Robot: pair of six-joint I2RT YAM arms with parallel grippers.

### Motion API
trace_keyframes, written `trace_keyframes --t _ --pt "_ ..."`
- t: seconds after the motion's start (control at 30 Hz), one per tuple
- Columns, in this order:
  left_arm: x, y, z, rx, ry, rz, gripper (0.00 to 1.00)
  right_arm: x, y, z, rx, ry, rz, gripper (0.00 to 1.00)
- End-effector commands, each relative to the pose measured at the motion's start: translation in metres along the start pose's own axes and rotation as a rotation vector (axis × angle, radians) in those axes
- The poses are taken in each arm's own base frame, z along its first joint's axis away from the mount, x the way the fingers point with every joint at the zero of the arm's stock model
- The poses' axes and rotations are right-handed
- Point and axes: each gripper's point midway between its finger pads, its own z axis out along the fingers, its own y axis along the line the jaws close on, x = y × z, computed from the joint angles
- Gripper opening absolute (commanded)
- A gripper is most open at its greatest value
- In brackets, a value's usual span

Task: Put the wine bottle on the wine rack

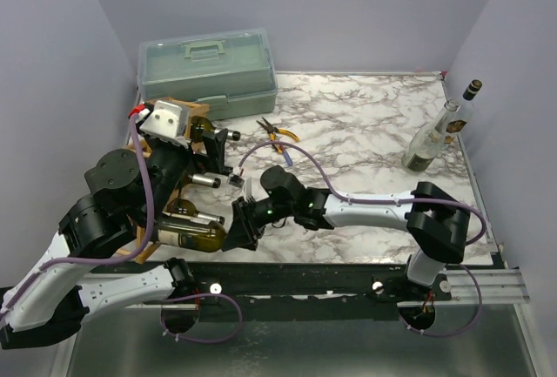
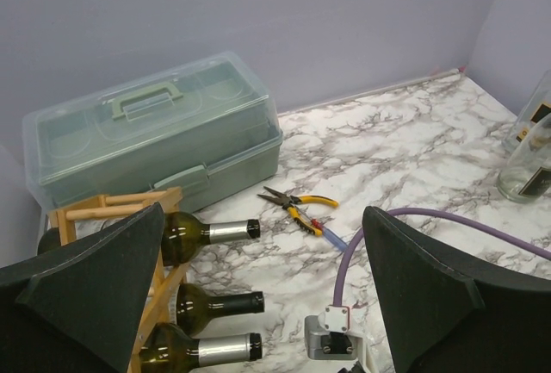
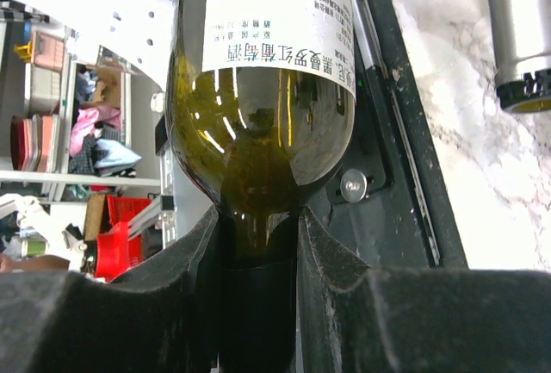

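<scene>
Illegible print on wine bottle (image 3: 258,145)

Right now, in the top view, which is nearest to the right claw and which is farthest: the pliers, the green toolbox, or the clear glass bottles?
From the right claw, which grips the wine bottle:
1. Pliers: mid-table, just beyond the claw.
2. Green toolbox: far-left corner.
3. Clear glass bottles: far right edge.

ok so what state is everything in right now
wine bottle, lying sideways, neck gripped
right gripper, shut on wine bottle
left gripper, open, empty
wine rack, three bottles lying in it
toolbox, lid closed
pliers, lying flat
two clear bottles, standing
</scene>
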Motion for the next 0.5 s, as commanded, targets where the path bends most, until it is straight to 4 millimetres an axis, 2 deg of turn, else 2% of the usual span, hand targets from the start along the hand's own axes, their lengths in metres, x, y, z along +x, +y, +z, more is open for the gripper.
trace_keyframes --t 0.0,0.1,0.47 --pt "-0.003 0.001 -0.006 0.016 -0.007 -0.018 0.99 -0.046 0.037 0.012 -0.135 -0.177 -0.151 0.0" --pt "-0.004 0.001 -0.007 0.023 -0.01 -0.024 0.99 -0.049 0.031 0.022 -0.13 -0.189 -0.154 0.01" --pt "-0.003 0.0 -0.005 0.021 -0.007 -0.016 0.99 -0.071 0.031 0.051 -0.134 -0.203 -0.158 0.0"
